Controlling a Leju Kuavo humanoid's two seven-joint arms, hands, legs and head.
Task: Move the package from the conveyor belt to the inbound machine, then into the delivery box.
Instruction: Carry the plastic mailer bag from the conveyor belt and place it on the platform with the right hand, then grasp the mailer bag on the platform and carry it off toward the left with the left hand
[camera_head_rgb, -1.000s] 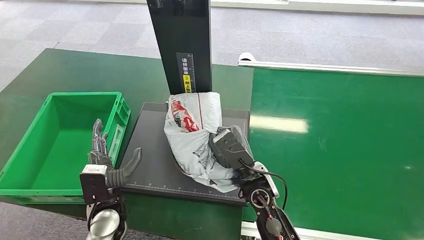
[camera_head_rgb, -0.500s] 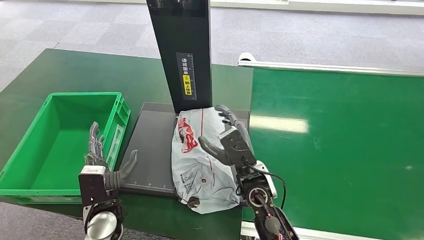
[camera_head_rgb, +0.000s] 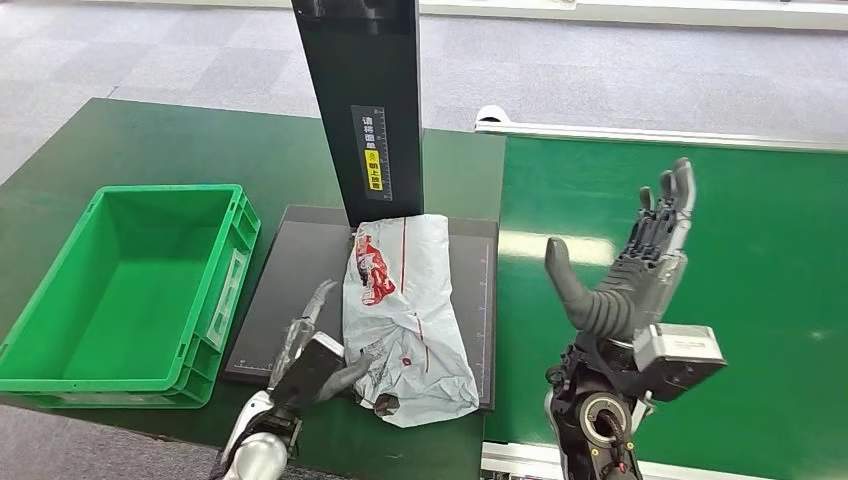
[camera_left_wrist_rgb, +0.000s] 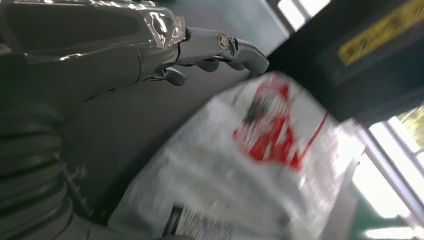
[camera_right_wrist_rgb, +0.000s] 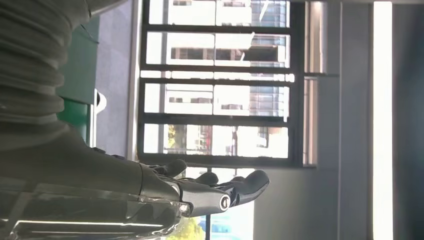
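The right hand's fingers (camera_head_rgb: 668, 205) stand straight up and apart, thumb stuck out to the left, holding nothing; the right hand (camera_head_rgb: 628, 280) is raised above the near part of the conveyor belt (camera_head_rgb: 700, 260), well clear of it, and from the wrist its fingertips point toward a wall of bright windows (camera_right_wrist_rgb: 215, 85). Over on the left, the left hand's fingers (camera_head_rgb: 312, 310) lie stretched out low along the dark platform, and the left hand (camera_head_rgb: 312, 360) sits at the near left corner of the package with its thumb against the plastic; I can't tell whether it has any real grip on the bag, but the fingers are spread rather than curled round it. The package (camera_head_rgb: 405, 315), a grey-white poly bag with red printing toward its far end, lies flat on the black platform of the inbound machine (camera_head_rgb: 290, 260), its far end near the foot of the machine's black upright column (camera_head_rgb: 362, 90) and its near end drooping a little over the platform's near edge. In the left wrist view the bag (camera_left_wrist_rgb: 240, 165) is blurred, lying just beside the outstretched fingers. To the left of the platform, just beside it, sits the green delivery box (camera_head_rgb: 60, 300) on the green table (camera_head_rgb: 150, 140).
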